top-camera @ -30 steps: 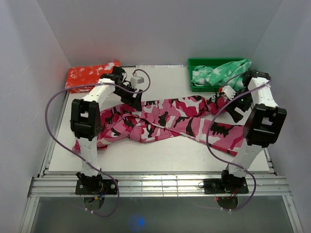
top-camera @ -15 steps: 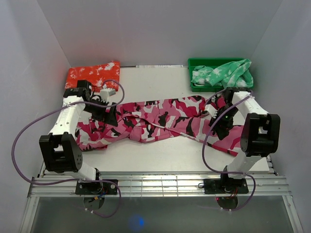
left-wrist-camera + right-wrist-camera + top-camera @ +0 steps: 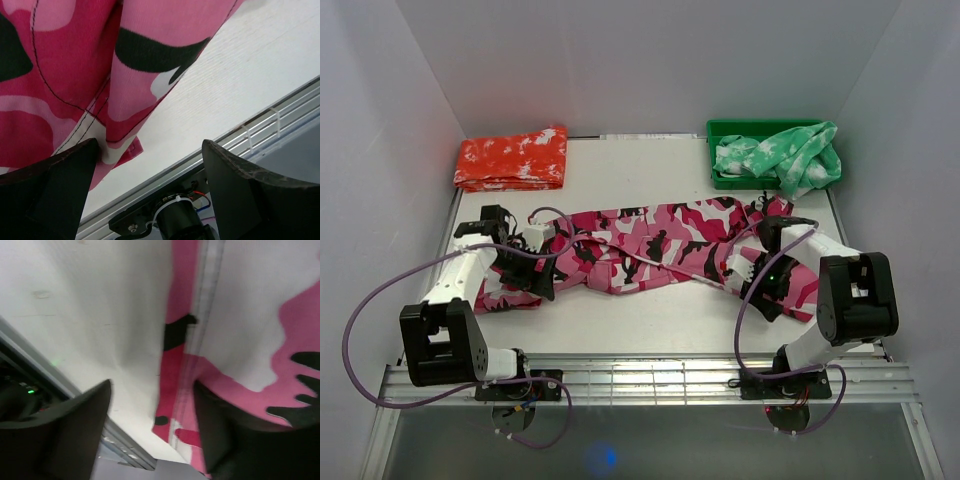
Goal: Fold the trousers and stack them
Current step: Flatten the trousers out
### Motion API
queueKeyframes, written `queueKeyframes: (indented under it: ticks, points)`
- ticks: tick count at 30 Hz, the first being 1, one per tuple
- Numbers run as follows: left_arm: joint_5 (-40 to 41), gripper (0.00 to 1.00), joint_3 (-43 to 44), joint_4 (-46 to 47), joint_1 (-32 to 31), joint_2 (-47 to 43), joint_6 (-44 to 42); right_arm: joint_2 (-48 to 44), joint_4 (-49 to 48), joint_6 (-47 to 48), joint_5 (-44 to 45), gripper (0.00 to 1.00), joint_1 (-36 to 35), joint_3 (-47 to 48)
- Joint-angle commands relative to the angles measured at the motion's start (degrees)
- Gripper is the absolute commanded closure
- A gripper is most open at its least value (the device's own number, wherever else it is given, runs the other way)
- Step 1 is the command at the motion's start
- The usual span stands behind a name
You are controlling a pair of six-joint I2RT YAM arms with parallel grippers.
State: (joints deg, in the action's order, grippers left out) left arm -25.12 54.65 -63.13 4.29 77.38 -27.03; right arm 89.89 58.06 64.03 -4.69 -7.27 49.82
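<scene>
The pink camouflage trousers (image 3: 660,245) lie stretched left to right across the white table (image 3: 650,320), crumpled in the middle. My left gripper (image 3: 542,280) is low at their left end, near the front edge. In the left wrist view it (image 3: 150,170) stands wide open; its left finger (image 3: 55,185) is over a corner of the cloth (image 3: 60,75), with bare table between the fingers. My right gripper (image 3: 760,295) is low over the right leg end. In the right wrist view it (image 3: 150,410) is open, and the hem edge of the trousers (image 3: 240,315) lies between its fingers.
A folded orange-red garment (image 3: 512,157) lies at the back left. A green bin (image 3: 720,128) at the back right holds a green splotched garment (image 3: 775,150). The table's metal front rail (image 3: 260,130) runs just past both grippers. Purple cables loop around both arms.
Both arms have swung down from the far side of the trousers toward the near edge. The left gripper now sits at the left end, the right at the right leg end.
</scene>
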Motion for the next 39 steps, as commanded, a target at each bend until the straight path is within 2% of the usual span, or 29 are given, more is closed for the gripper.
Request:
queueKeyframes:
  ticks: [1, 3, 4, 5, 6, 7, 8, 9, 10, 11, 13, 15, 18, 23, 28, 31, 34, 37, 39]
  points:
    - [3.76, 0.05, -3.66, 5.47, 0.28, -2.94, -2.59, 1.17, -12.52, -3.02, 7.91, 0.36, 0.15, -2.19]
    - [5.25, 0.10, -4.73, 6.70, 0.28, -2.68, -4.26, 2.22, -14.81, -3.56, 9.34, 0.53, 0.15, -0.79]
    - [5.87, 0.12, -5.51, 7.93, 0.28, -2.50, -4.87, 2.66, -14.82, -3.65, 9.87, 0.74, 0.15, 0.00]
    - [6.83, 0.20, -5.87, 8.37, 0.28, -2.15, -6.53, 3.36, -14.56, -3.91, 10.92, 0.87, 0.32, 0.97]
    - [7.54, 0.26, -6.22, 9.33, 0.28, -2.06, -7.33, 3.45, -13.34, -4.00, 11.10, 0.92, 0.59, 3.41]
    - [8.24, 0.35, -6.83, 9.78, 0.28, -2.06, -8.04, 3.37, -11.93, -3.65, 10.32, 0.92, 1.02, 5.09]
    - [8.95, 0.50, -6.93, 10.05, 0.28, -2.58, -8.91, 3.28, -10.44, -3.48, 9.97, 0.92, 1.90, 7.11]
    - [9.65, 0.58, -7.10, 10.31, 0.54, -3.20, -11.01, 3.10, -8.95, -3.39, 9.53, 0.92, 2.43, 9.31]
    - [9.83, 0.65, -7.63, 10.49, 1.06, -4.07, -12.60, 2.58, -5.10, -2.60, 8.04, 0.92, 3.22, 14.72]
    - [10.18, 0.82, -8.07, 10.57, 1.24, -6.69, -14.35, 2.31, -2.89, -2.16, 7.25, 0.92, 5.05, 17.82]
    - [12.28, 1.00, -9.73, 11.45, 1.59, -9.87, -20.15, 2.22, 2.81, -0.76, 5.66, 0.92, 6.47, 27.19]
    - [14.04, 1.00, -12.89, 12.50, 2.99, -15.12, -27.50, 3.10, 7.82, 1.70, 4.26, 0.92, 11.55, 36.34]
    - [15.28, 1.00, -17.46, 14.35, 4.66, -21.82, -36.56, 4.94, 12.40, 4.34, 2.93, 0.92, 15.16, 46.02]
    - [14.58, 1.00, -22.04, 20.58, 8.00, -29.82, -45.12, 7.93, 15.41, 7.94, 4.42, 0.92, 20.70, 51.78]
    - [9.84, 1.00, -23.98, 26.56, 15.55, -33.61, -50.40, 11.18, 15.50, 9.09, 9.60, 0.92, 25.89, 50.29]
    - [6.69, 1.00, -24.95, 36.29, 21.35, -34.32, -50.40, 13.12, 16.20, 9.71, 11.10, 0.92, 28.35, 49.76]
    - [1.94, 1.00, -23.90, 40.10, 27.86, -33.45, -49.88, 13.74, 16.91, 10.93, 11.37, 0.92, 29.94, 48.80]
    - [0.43, 1.00, -19.87, 37.84, 29.63, -30.99, -49.52, 10.58, 16.82, 15.31, 10.75, 0.92, 30.21, 42.66]
    - [-2.99, 1.00, -17.05, 28.98, 30.07, -29.93, -52.23, 6.99, 16.91, 17.52, 9.53, 0.92, 30.29, 36.44]
